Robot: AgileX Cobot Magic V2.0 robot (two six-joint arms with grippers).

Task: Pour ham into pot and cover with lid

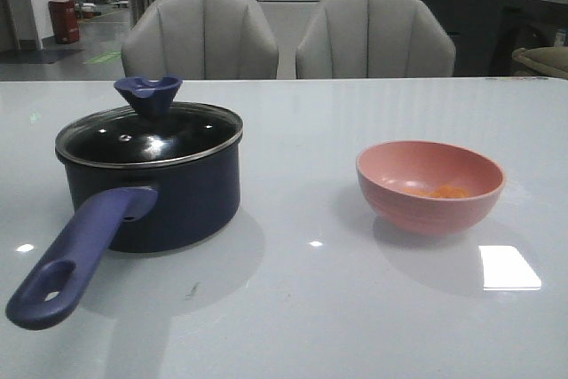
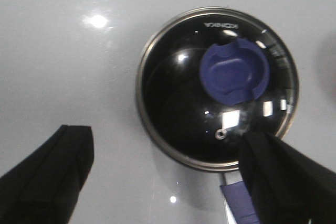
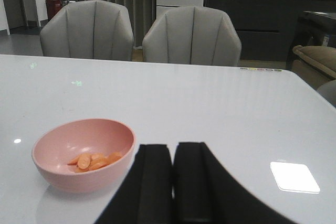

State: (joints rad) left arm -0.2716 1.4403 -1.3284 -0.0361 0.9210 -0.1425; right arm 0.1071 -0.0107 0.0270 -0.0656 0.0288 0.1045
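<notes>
Currently the pot (image 1: 169,191) is sitting on the white table (image 1: 302,308) toward the robot's left, its long purple-blue handle (image 1: 75,259) reaching out toward the camera and the left, the oval hole at its end showing. The lid (image 1: 149,137) is resting on the pot, its metal rim lying along the pot's edge and its blue knob (image 1: 148,95) standing up on top. Well apart from the pot, toward the robot's right, the pink bowl (image 1: 430,186) is standing upright on the table, and the ham (image 1: 442,191) is lying inside it as a few small orange pieces at the bottom; the right wrist view is showing them clustered low in the bowl.

The left gripper (image 2: 168,174) is hovering above the lid, looking down on it, with its two dark fingers (image 2: 50,174) spread wide apart and nothing between them; one finger is showing over bare table beside the pot, the other over the lid's rim where the handle begins. The right gripper (image 3: 173,187) is hovering well above the table, the pink bowl below and ahead of it, with its fingers pressed together and nothing caught between them.

Two grey chairs (image 1: 200,35) are standing behind the far edge of the table
</notes>
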